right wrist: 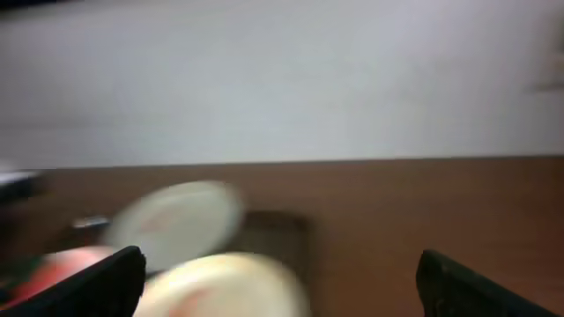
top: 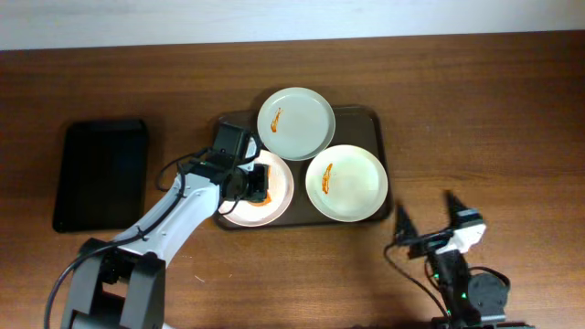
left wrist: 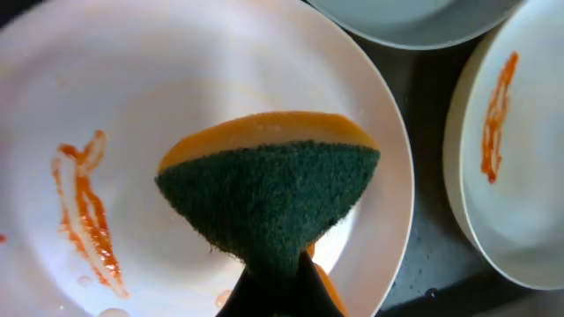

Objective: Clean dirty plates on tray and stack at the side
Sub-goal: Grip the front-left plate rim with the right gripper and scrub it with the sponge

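The left gripper (left wrist: 278,291) pinched a sponge (left wrist: 273,189) over the smeared plate (left wrist: 176,97) to wipe it; the right gripper (top: 427,219) stood spread, empty.

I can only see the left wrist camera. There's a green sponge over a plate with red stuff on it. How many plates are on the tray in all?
Observer: Three. The overhead view shows the left plate under your sponge, plus a top plate and a right plate, all on the brown tray.
Operator: What's the other arm doing?
Observer: The right gripper is off the tray, near its right corner. It is open and holds nothing.
Operator: Is there somewhere to put clean plates?
Observer: A smaller black tray lies on the table to the left of the brown one, with nothing on it. I can't tell if that's the stacking spot.
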{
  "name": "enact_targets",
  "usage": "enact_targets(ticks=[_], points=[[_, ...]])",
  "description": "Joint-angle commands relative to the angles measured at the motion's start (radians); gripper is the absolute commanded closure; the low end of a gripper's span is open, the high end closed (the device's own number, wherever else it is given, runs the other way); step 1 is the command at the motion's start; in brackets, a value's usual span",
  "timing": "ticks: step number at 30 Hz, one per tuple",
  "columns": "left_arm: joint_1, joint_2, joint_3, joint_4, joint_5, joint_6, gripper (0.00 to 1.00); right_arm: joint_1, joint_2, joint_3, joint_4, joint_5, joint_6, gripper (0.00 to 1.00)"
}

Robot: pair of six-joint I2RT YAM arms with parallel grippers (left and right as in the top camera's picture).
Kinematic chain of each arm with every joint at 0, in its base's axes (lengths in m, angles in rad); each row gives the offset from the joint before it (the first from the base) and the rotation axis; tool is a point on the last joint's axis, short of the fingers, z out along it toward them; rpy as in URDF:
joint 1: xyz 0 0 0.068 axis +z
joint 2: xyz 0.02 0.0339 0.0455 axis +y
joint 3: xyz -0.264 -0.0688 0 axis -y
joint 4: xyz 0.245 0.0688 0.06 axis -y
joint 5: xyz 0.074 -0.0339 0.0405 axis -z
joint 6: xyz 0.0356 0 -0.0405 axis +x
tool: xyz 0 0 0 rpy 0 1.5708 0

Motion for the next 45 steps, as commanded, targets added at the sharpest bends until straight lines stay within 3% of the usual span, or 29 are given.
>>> enact_targets(ticks=[1,3,5,6,8,11,12,13,14,17,18,22,28,32,38,44,45], points=[[0.001,-0.009,-0.005,0.002,-0.066,-0.021,1.0,-0.007,-0.006,-0.003,0.092,-0.353,0.328,0.02],[0.001,-0.009,-0.005,0.002,-0.066,-0.021,1.0,-0.007,0.002,0.069,0.113,-0.377,0.349,0.02],[0.001,-0.009,-0.005,-0.004,-0.066,-0.021,1.0,-0.006,0.151,0.335,-0.18,-0.356,0.087,0.02],[0.001,-0.009,-0.005,-0.002,-0.066,-0.021,1.0,-0.006,0.315,0.518,-0.425,-0.299,-0.043,0.02],[0.001,-0.009,-0.005,-0.002,-0.066,-0.021,1.0,-0.006,0.669,0.86,-0.797,-0.285,-0.135,0.02],[0.001,-0.009,-0.005,-0.001,-0.066,-0.021,1.0,-0.006,1.11,1.269,-1.067,-0.422,-0.135,0.02],[0.001,-0.009,-0.005,0.0,-0.066,-0.021,1.0,-0.002,1.189,1.307,-1.071,-0.491,-0.148,0.01],[0.006,-0.009,-0.005,0.003,-0.066,-0.022,1.0,0.018,1.284,1.332,-1.061,-0.535,-0.165,0.09],[0.013,-0.009,-0.005,0.003,-0.066,-0.022,1.0,0.049,1.365,1.332,-1.043,-0.513,-0.164,0.39],[0.022,-0.009,-0.005,0.003,-0.066,-0.022,1.0,0.2,1.61,1.332,-0.929,-0.487,-0.134,0.47],[0.022,-0.009,-0.005,0.003,-0.069,-0.021,1.0,0.285,1.745,1.332,-0.815,-0.388,-0.023,0.55],[0.029,-0.009,-0.005,-0.002,-0.07,-0.021,1.0,0.403,1.913,1.332,-0.61,-0.286,0.025,0.54],[0.029,-0.009,-0.005,-0.005,-0.069,-0.021,1.0,0.506,1.999,1.332,-0.503,0.022,0.151,0.54],[0.029,-0.009,-0.005,-0.013,-0.07,-0.021,1.0,0.511,2.053,1.332,-0.473,0.031,0.152,0.54],[0.029,-0.009,-0.005,0.027,-0.07,-0.021,1.0,0.513,2.061,1.332,-0.499,-0.026,0.152,0.85],[0.029,-0.003,-0.005,0.037,-0.067,-0.043,1.0,0.513,2.061,1.332,-0.512,-0.075,0.153,0.88],[0.029,0.007,-0.005,0.038,-0.066,-0.071,1.0,0.513,2.061,1.332,-0.515,-0.074,0.175,0.94]])
